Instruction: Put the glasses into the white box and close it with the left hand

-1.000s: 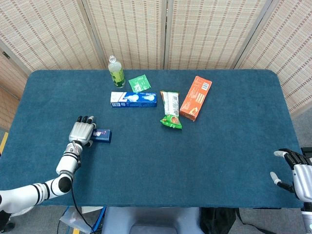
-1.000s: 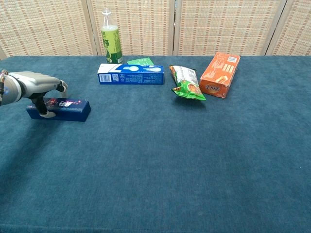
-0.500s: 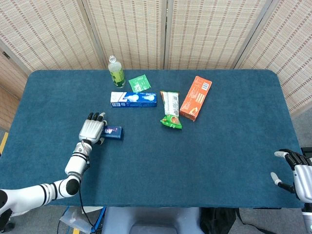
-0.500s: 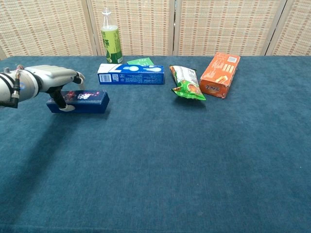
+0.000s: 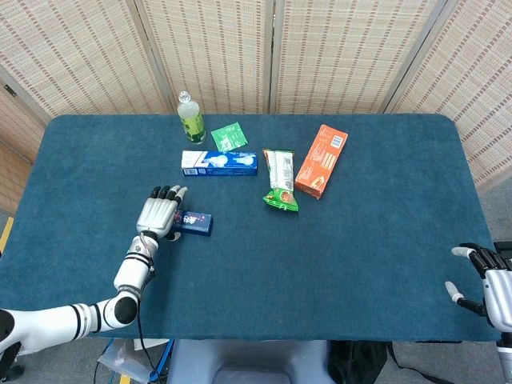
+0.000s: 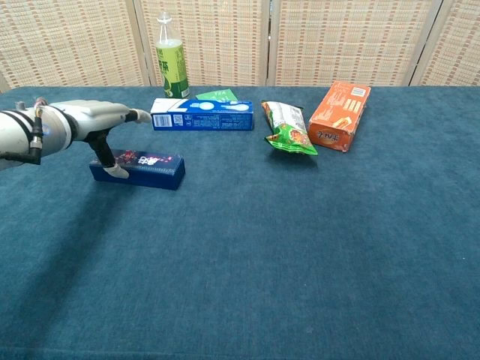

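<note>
A matt, napped blue cloth covers the table [image 5: 336,264]. The left hand [image 5: 157,214] shows brushed silvery metal with black plastic fingers [image 5: 164,193]. Beside it, a small dark-blue carton [image 6: 142,167] has a glossy printed face. At the far side stand a clear plastic bottle [image 6: 171,64], a shiny green foil packet [image 6: 289,129] and a smooth orange cardboard box [image 6: 339,114]. Woven reed screens [image 5: 352,48] look coarse.

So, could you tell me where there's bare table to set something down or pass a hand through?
The widest bare stretch is the near half of the table, from the dark blue box under the left hand across to the right hand. The far row is crowded: bottle, green packet, blue box, snack bag, orange box.
</note>
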